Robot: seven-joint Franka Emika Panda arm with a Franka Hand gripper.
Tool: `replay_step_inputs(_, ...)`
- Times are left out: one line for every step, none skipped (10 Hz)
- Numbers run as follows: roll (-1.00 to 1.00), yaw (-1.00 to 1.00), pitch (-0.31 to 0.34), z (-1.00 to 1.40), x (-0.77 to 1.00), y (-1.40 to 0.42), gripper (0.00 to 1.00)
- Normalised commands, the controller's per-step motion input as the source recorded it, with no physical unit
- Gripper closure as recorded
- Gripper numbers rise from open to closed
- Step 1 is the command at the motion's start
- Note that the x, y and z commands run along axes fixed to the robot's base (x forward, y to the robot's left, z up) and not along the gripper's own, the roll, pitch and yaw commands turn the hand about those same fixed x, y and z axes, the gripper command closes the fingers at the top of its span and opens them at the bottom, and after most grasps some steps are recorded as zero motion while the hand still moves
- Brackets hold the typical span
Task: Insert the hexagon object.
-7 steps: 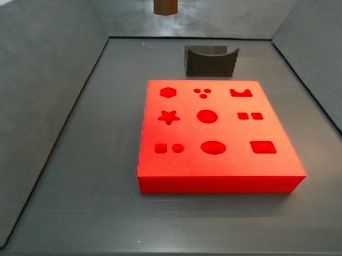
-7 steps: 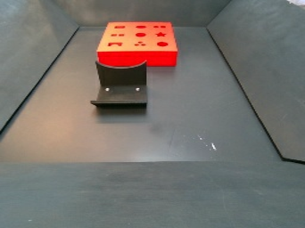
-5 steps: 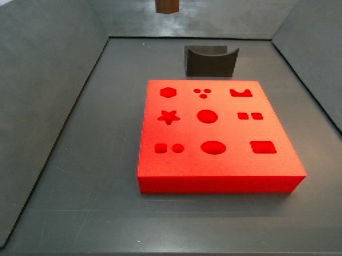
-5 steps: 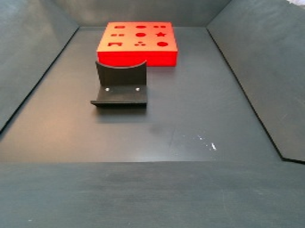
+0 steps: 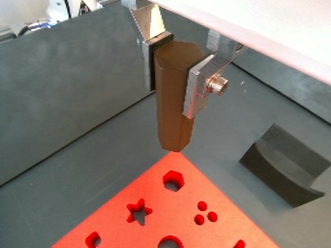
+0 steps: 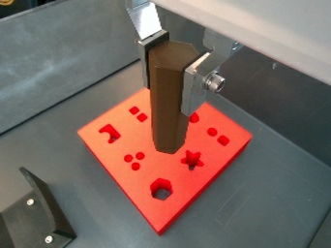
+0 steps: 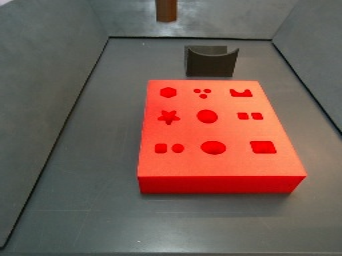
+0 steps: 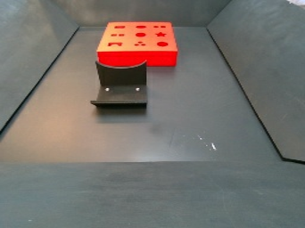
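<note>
Two fingers of my gripper (image 5: 179,68) pinch the hexagon object (image 5: 173,97), hanging upright high above the red block (image 6: 162,155). I'd worry its facets won't match the hexagonal hole (image 5: 173,178), so it jams on the rim going down.

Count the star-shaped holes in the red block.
1. The star hole lies along one edge of the red block, next to the hexagon hole; nothing hides the top face.
</note>
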Motion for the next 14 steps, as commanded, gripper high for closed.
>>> replay_step_inputs(0.05, -0.06, 0.019, -0.73, 0.19, 0.32, 1.00)
replay_step_inputs(0.00, -0.03, 0.000, -0.59, 0.12, 0.37, 1.00)
replay_step_inputs(0.00, 0.00, 0.000, -0.44, 0.18, 0.19, 1.00)
replay_step_inputs(0.00, 0.00, 0.000, -0.04, 0.00, 0.00, 1.00)
replay_step_inputs(0.00, 0.00, 0.000, -0.07, 0.00, 0.00, 1.00)
replay_step_inputs(0.00, -0.01, 0.047, -0.12, 0.12, 0.00, 1.00)
replay_step_inputs(0.00, -0.01, -0.053, -0.38, 0.13, 0.00, 1.00)
replay_step_inputs(-0.05, 0.00, -0.163, -0.56, 0.17, 0.00, 1.00)
replay_step_inputs(-0.21, -0.01, -0.247, -0.53, 0.13, 0.00, 1.00)
replay_step_inputs(-0.21, -0.03, -0.246, -0.53, 0.01, 0.08, 1.00)
replay_step_inputs(-0.13, 0.00, -0.211, -0.44, 0.10, 0.01, 1.00)
replay_step_inputs(0.03, -0.02, -0.153, -0.37, 0.03, 0.00, 1.00)
replay_step_inputs(0.14, -0.05, -0.126, -0.28, 0.04, 0.00, 1.00)
replay_step_inputs(0.31, -0.09, -0.149, -0.20, 0.00, -0.11, 1.00)
